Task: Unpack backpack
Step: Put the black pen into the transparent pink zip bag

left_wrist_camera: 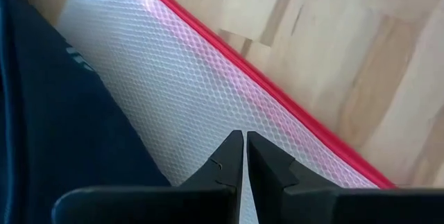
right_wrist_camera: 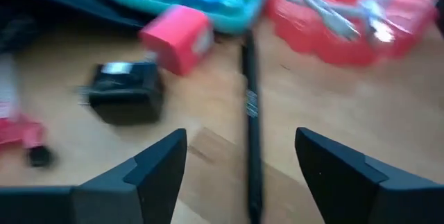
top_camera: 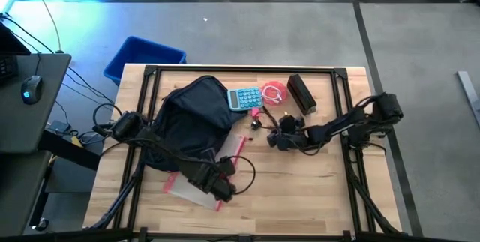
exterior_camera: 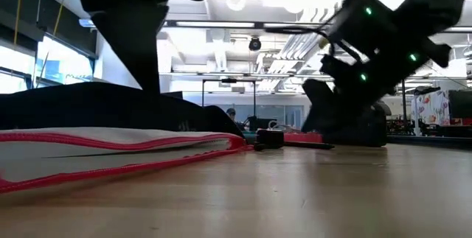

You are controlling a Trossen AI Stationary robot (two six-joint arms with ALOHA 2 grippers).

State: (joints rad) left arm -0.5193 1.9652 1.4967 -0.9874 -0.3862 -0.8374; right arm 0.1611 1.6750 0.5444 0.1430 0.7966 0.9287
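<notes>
Wooden table (top_camera: 300, 189) with backpack (top_camera: 191, 118); left gripper (left_wrist_camera: 244, 141) pinched together over mesh pouch (left_wrist_camera: 208, 92), right gripper (right_wrist_camera: 239, 158) spread apart.

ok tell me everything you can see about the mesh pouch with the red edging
The mesh pouch is a flat, translucent white sleeve with a honeycomb weave and red trim. It lies on the wooden table, partly tucked under the backpack. The left gripper is over it, fingers shut.
</notes>
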